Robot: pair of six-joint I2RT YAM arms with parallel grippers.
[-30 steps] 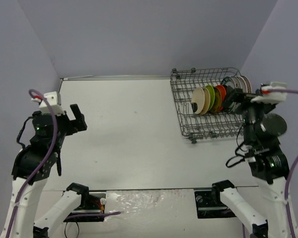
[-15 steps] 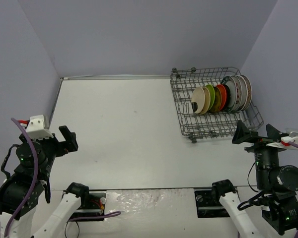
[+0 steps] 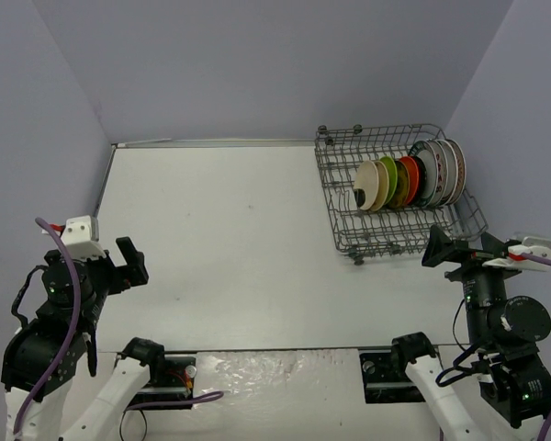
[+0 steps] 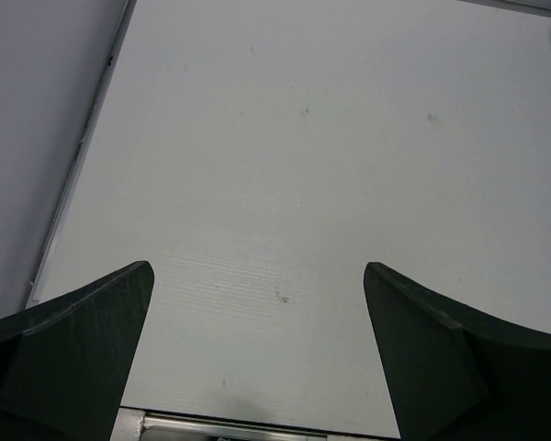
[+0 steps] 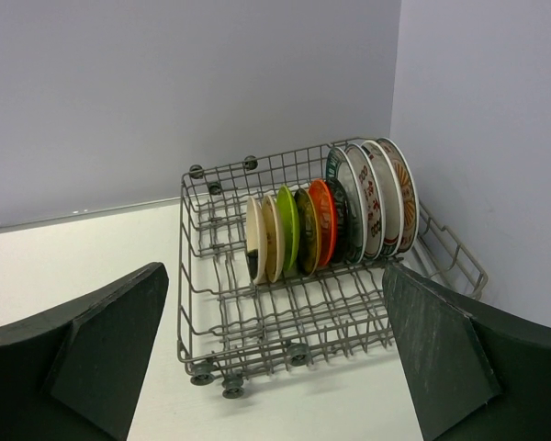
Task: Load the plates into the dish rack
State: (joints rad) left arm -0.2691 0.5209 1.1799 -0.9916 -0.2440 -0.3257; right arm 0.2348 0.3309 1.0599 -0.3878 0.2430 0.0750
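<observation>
Plates (image 3: 409,181) stand in the rack (image 3: 344,216) (table's (image 3: 239,248) far right).

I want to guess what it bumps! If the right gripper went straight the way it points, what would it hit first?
Probably the dish rack, at its near wire side, before the plates standing inside. Between the right gripper and it the way looks free, though depth is hard to judge.

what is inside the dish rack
The dish rack holds a row of plates on edge: cream plates at one end, then a lime-green plate, an orange plate, and larger white plates with patterned rims. They overlap, so most faces and the exact count are hidden.
</observation>
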